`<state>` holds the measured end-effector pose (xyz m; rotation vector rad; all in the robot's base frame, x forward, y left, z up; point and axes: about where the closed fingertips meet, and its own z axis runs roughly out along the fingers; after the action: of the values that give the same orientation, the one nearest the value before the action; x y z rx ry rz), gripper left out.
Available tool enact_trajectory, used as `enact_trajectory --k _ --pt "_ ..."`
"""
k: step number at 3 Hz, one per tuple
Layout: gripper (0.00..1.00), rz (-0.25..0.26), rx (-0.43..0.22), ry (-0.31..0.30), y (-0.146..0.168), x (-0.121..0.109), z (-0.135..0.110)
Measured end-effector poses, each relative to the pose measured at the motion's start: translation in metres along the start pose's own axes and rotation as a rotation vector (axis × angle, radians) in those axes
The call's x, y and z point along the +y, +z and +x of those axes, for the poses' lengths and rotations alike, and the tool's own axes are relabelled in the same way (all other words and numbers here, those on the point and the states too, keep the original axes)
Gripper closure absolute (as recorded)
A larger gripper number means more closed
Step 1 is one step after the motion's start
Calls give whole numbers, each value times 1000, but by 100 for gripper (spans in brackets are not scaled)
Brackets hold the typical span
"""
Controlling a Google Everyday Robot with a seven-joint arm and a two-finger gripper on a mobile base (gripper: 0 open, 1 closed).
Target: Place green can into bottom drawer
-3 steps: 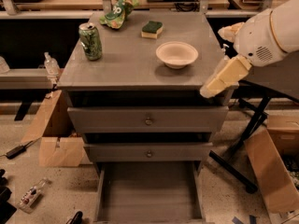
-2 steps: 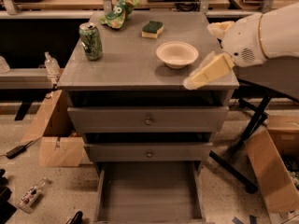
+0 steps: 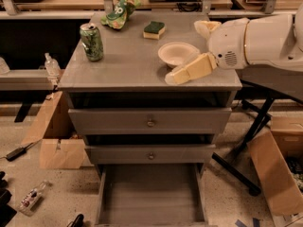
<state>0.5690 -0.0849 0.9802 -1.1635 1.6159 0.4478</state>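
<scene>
Green can (image 3: 92,42) upright on bench (image 3: 123,65), left side, well apart from claw. Bottom drawer (image 3: 150,193) pulled out at cabinet foot, grey floor showing. Claw (image 3: 185,52) at bench's right side, above white bowl (image 3: 177,53), spread wide, grasping nothing; lower finger (image 3: 191,69) angled down just beside bowl's near rim. Snack bag (image 3: 120,9) and sponge (image 3: 154,30) at bench rear. Upper drawers (image 3: 150,121) pushed in.
</scene>
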Motion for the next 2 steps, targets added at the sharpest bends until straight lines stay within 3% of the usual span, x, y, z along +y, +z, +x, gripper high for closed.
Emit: enact_trajectory --k 1,2 --pt "0 -21 -70 -19 40 -10 -10" --pt "0 -32 -144 -50 136 -36 -32"
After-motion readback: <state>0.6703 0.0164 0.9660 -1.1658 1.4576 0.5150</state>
